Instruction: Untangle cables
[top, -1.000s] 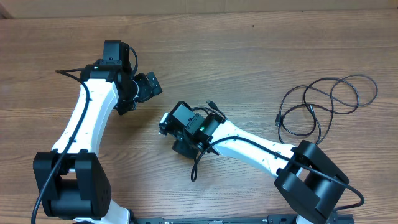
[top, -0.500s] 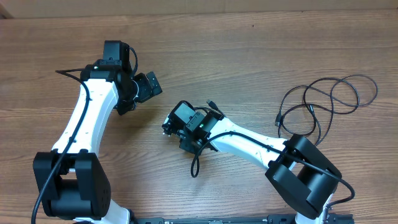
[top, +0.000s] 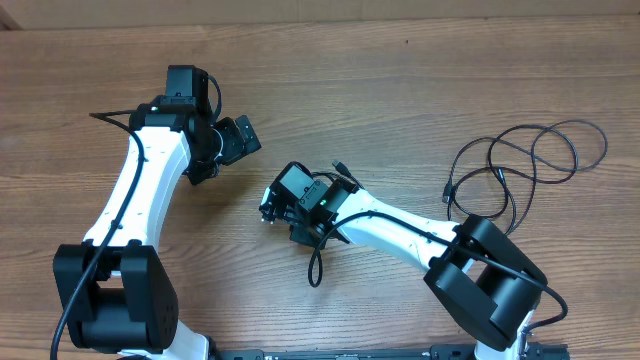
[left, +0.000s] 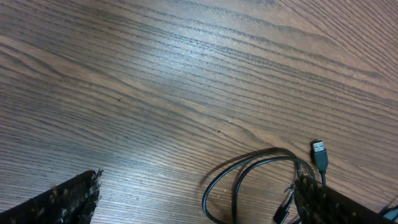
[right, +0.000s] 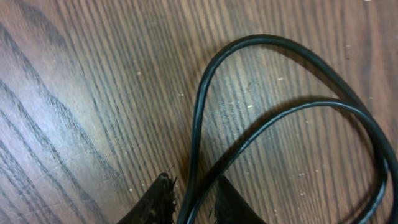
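One black cable runs as a loop across the right wrist view, and two of its strands pass between the fingertips of my right gripper, which is slightly open around them. In the overhead view my right gripper sits at the table's middle, with the cable mostly hidden under the wrist. My left gripper is up and to the left of it, open with nothing between its fingers. Its wrist view shows cable loops and a USB plug beside the right finger. A second cable lies in loose loops at the right.
The thicker black wires of the arms hang by the right wrist and behind the left arm. The right arm's base link stands just below the loose loops. Bare wood table lies at the back.
My right gripper has partly closed around the cable strands and shifted slightly to the right. The right arm's base link swung left a little. The left arm has not moved.
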